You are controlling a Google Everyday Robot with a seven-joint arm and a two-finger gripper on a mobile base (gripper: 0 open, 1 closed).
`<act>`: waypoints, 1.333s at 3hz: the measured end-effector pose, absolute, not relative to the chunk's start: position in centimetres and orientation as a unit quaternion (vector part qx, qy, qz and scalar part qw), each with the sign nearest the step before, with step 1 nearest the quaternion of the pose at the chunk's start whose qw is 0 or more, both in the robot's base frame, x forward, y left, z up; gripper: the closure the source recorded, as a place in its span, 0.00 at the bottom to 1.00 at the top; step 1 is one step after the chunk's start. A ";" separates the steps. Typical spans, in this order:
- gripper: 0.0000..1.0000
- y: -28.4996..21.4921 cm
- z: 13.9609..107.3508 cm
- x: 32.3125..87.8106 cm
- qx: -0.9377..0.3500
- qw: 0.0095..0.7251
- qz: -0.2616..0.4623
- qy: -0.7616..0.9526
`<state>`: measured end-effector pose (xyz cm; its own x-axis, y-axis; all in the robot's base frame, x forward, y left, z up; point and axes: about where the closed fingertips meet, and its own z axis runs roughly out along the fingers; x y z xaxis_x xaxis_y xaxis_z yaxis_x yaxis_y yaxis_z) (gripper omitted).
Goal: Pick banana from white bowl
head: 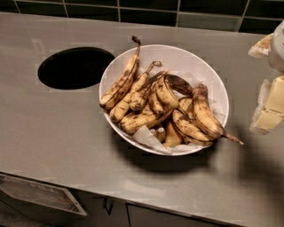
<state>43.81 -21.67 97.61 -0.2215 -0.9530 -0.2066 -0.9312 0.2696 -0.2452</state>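
Observation:
The white bowl (186,55) sits on the grey counter, lined with crumpled white paper and piled with several overripe bananas. The banana (165,92), short, stubby and strongly curved, yellow with brown speckles, lies near the top middle of the pile. It arches beside a nearly black-brown banana (181,83). Long slender bananas (120,84) lean on the bowl's left rim. A big brown-blotched banana (205,113) with a thin stem lies at the right. My gripper (257,88) is at the right edge of the view, to the right of the bowl and above the counter. It is open and empty, with cream pads.
A round dark hole (75,67) is cut in the counter to the left of the bowl. A dark tiled wall (146,9) runs along the back. The counter's front edge (133,197) has cabinet fronts below it.

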 end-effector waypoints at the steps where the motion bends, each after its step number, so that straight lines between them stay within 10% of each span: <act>1: 0.00 -21.7 97.6 43.8 -0.603 0.159 -0.034 0.781; 4: 0.00 -12.6 99.6 44.8 -0.723 0.189 0.022 0.664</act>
